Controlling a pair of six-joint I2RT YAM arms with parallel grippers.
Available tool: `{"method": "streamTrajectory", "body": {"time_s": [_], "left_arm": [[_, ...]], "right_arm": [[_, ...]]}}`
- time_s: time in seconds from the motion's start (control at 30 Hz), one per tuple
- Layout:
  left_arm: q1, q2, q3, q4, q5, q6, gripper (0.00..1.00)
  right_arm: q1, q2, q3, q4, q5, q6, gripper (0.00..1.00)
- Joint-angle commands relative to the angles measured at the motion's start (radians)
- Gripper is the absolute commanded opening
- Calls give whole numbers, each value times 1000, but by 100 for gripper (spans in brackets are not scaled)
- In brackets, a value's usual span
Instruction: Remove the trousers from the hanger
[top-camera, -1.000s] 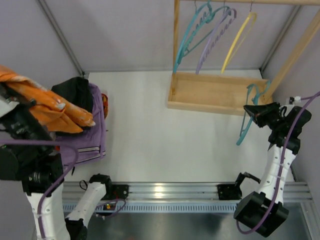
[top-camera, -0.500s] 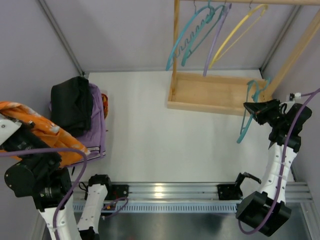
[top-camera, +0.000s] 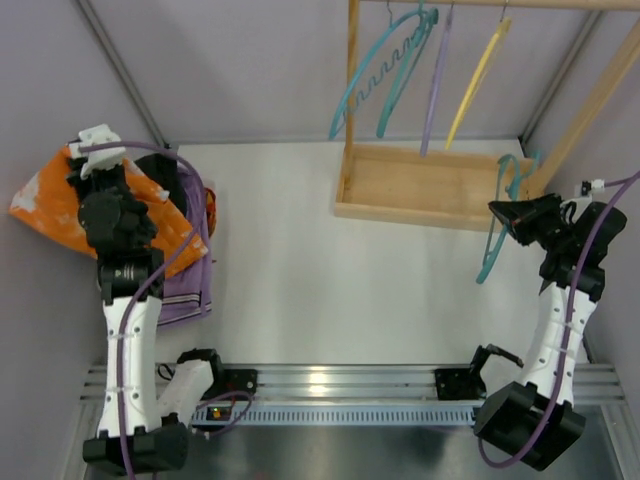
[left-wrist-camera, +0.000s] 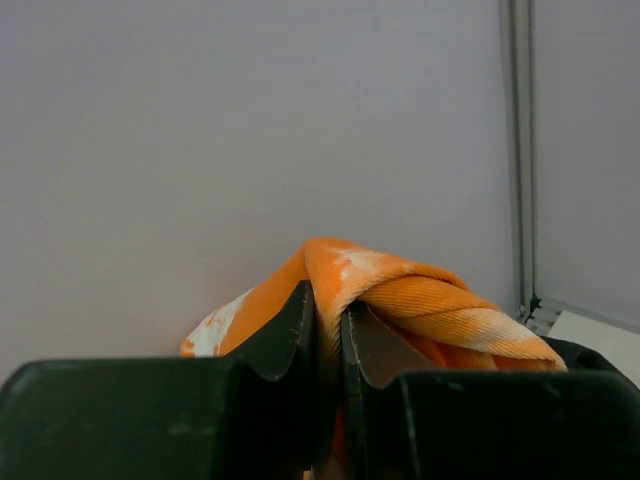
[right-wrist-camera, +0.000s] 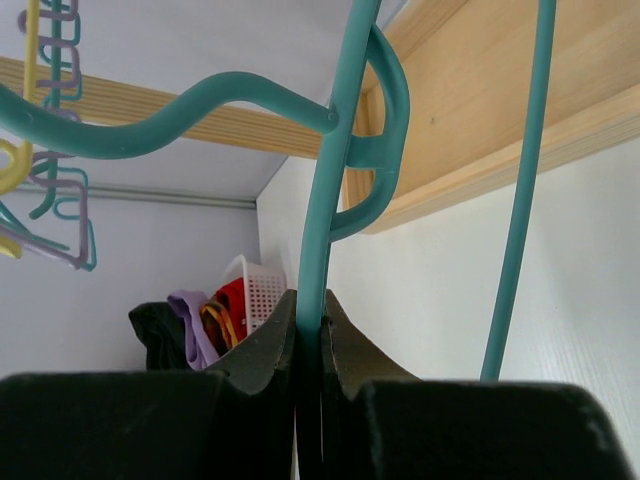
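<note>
The orange trousers (top-camera: 50, 205) with white blotches hang bunched from my left gripper (top-camera: 118, 178) at the far left, over the cloth pile. In the left wrist view my left gripper (left-wrist-camera: 330, 320) is shut on a twisted fold of the trousers (left-wrist-camera: 420, 290). The thin teal hanger (top-camera: 493, 238) is bare and held up at the far right by my right gripper (top-camera: 503, 213). In the right wrist view my right gripper (right-wrist-camera: 312, 320) is shut on a bar of the hanger.
A black folded cloth (top-camera: 160, 175) on purple cloth (top-camera: 190, 275) lies under the trousers at the left. A wooden rack (top-camera: 435, 185) stands at the back right with a wavy teal hanger (top-camera: 385, 70), a purple hanger (top-camera: 435, 80) and a yellow hanger (top-camera: 475, 80). A white basket (right-wrist-camera: 250, 290) shows beside the cloth pile in the right wrist view.
My left arm has swung the trousers from high at the left down, over the cloth pile. The hangers on the rack swing. My right gripper has held still.
</note>
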Motion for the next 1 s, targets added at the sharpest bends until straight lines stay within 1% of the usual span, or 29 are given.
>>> {"method": "streamTrajectory", "body": {"time_s": [0.0,0.03,0.1,0.17,0.33,0.4,0.43,0.53,0.57,0.6,0.63,0.67,0.77,0.8,0.87,0.9,0.97], "left_arm": [[6,76,-4,255,141,17,0],[6,142,-3,280,143,8,0],[6,213,12,297,158,-6,0],[6,308,26,301,154,-66,0],[8,428,-27,306,240,-155,0],[8,489,-47,308,237,-175,0],[8,504,-64,295,235,-184,2],[9,522,-78,256,249,-241,13],[9,511,-77,217,266,-258,27],[9,488,-66,200,316,-273,34],[9,471,-57,179,338,-306,41],[9,457,-43,130,364,-324,58],[11,397,23,29,488,-360,81],[9,381,52,6,555,-362,98],[8,335,75,-28,605,-373,98],[8,318,89,-53,656,-376,98],[8,270,97,-64,712,-399,98]], "right_arm": [[8,3,101,44,5,-44,0],[8,6,114,32,5,-59,0],[8,15,158,14,2,-81,0],[8,24,194,-28,-9,-124,0],[7,41,313,-92,-47,-225,0],[7,49,364,-126,-58,-251,0],[7,60,384,-146,-61,-282,0],[7,78,460,-232,-62,-340,0],[7,90,479,-253,-70,-355,0],[7,98,511,-299,-73,-378,0],[7,107,526,-318,-76,-389,0],[7,115,540,-339,-76,-392,0],[8,132,588,-375,-78,-402,0],[7,138,608,-375,-79,-392,0],[7,161,631,-367,-96,-371,0],[7,175,643,-365,-99,-350,0],[7,218,680,-350,-108,-328,0]]}}
